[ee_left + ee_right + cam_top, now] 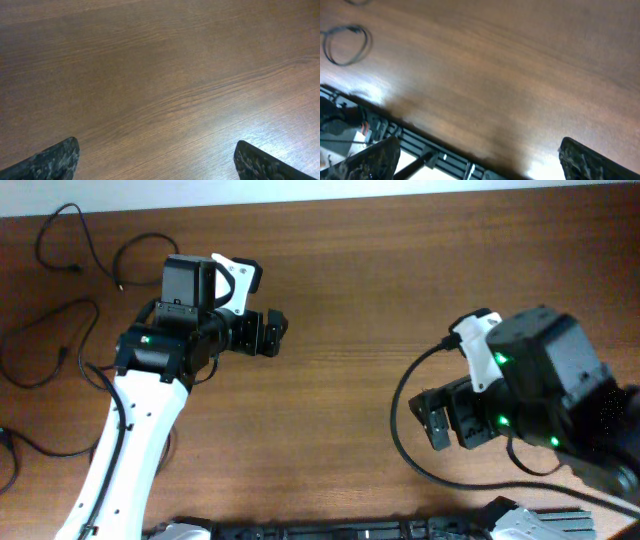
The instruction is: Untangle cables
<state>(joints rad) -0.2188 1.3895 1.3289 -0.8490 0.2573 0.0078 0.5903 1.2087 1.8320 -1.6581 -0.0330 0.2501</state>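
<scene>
My left gripper (272, 332) is wide open over bare table (350, 300) and grasps nothing. My right gripper (440, 420) is wide open too, and empty. The cables (70, 260) lie in loose loops at the far left, well apart from both grippers. I think they are spread out there so they do not knot again.

Brown wooden table (340, 300), black rail (427, 150) at edge.
</scene>
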